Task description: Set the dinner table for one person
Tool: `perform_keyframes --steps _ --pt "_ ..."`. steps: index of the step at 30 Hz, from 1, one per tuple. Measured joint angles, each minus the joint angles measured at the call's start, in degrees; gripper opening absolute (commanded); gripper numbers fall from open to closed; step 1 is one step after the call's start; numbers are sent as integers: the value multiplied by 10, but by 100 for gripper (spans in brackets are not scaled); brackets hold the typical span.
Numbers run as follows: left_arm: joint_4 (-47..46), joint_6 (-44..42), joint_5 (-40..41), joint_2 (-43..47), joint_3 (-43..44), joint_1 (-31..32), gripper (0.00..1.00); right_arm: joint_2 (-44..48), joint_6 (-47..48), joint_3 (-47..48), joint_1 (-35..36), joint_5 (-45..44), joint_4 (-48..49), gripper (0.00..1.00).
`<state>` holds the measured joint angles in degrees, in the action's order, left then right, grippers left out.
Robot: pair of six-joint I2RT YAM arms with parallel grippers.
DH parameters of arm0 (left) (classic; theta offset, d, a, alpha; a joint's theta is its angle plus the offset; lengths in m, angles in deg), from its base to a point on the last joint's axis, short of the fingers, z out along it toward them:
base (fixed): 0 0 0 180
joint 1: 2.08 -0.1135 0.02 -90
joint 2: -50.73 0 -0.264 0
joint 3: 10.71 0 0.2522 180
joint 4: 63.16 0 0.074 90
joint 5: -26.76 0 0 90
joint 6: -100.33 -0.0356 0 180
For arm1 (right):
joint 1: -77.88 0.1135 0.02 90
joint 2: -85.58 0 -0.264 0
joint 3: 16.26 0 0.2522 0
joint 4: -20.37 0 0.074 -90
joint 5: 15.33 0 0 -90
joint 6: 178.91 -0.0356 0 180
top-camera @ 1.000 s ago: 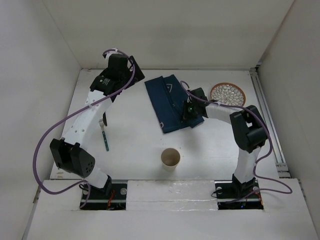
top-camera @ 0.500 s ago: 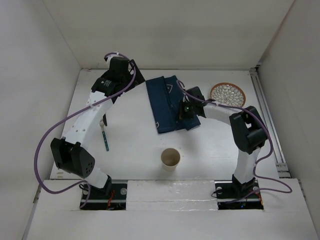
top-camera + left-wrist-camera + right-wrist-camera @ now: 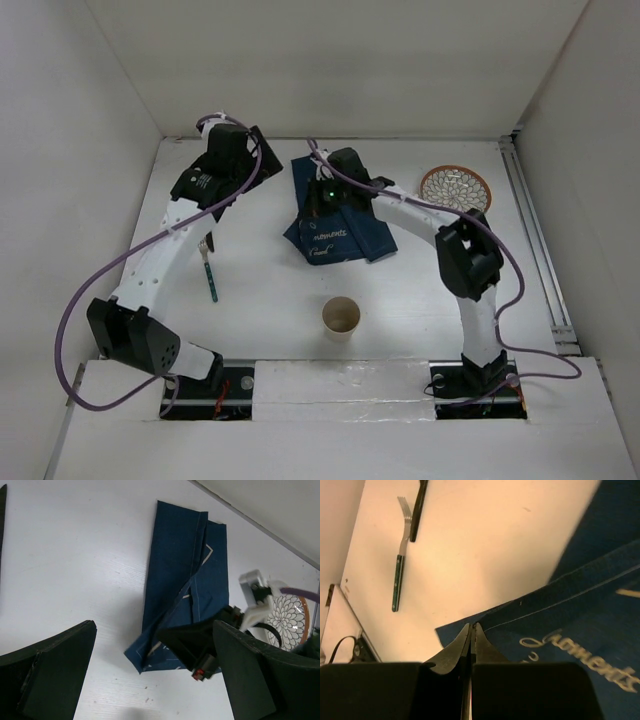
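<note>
The navy blue placemat (image 3: 345,222) lies crumpled at the back middle of the white dinner table (image 3: 270,290), with one flap turned over so white lettering shows. My right gripper (image 3: 318,200) is shut on the placemat's edge (image 3: 580,625), its jaws pressed together (image 3: 472,626) on the hem. My left gripper (image 3: 258,160) hovers open and empty just left of the placemat (image 3: 185,575). Its wide jaws (image 3: 155,627) frame the cloth's near corner and the right gripper's black body (image 3: 197,645).
A green-handled fork (image 3: 209,270) lies on the left, also in the right wrist view (image 3: 400,565). A paper cup (image 3: 341,318) stands at the front middle. A patterned plate with an orange rim (image 3: 456,187) sits at the back right, also in the left wrist view (image 3: 292,620). White walls enclose the table.
My right gripper has moved left and back while holding the placemat, dragging and flipping part of it so the lettered side shows. My left gripper has shifted slightly toward the front.
</note>
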<state>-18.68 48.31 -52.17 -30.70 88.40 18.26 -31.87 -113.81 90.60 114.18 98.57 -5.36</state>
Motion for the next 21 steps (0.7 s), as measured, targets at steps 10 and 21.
perform_keyframes --steps 10,21 --pt "-2 29 37 81 -85 -3 100 -167 2 176 78 74 -37 45" --pt "-35 61 36 104 -169 -1 100 -3 10 6 74 36 0 100"
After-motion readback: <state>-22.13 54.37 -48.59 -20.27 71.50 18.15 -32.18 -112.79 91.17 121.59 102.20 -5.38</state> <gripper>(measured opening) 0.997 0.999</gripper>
